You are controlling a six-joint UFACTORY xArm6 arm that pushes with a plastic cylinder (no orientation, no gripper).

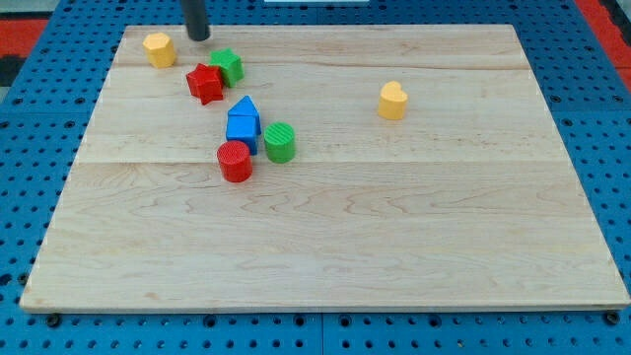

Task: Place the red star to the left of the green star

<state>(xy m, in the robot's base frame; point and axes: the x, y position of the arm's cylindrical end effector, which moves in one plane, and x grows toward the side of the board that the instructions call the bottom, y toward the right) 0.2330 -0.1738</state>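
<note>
The red star (pixel 205 83) lies near the view's top left of the wooden board, touching the green star (pixel 228 65) on that star's lower left. My tip (pixel 199 36) stands just above both stars, slightly left of the green star and apart from it. The rod comes down from the view's top edge.
A yellow hexagon block (pixel 159 48) sits left of my tip. A blue block (pixel 243 122), a red cylinder (pixel 235 161) and a green cylinder (pixel 279 142) cluster below the stars. A yellow heart block (pixel 392 101) lies at the right. The board (pixel 394 237) rests on blue pegboard.
</note>
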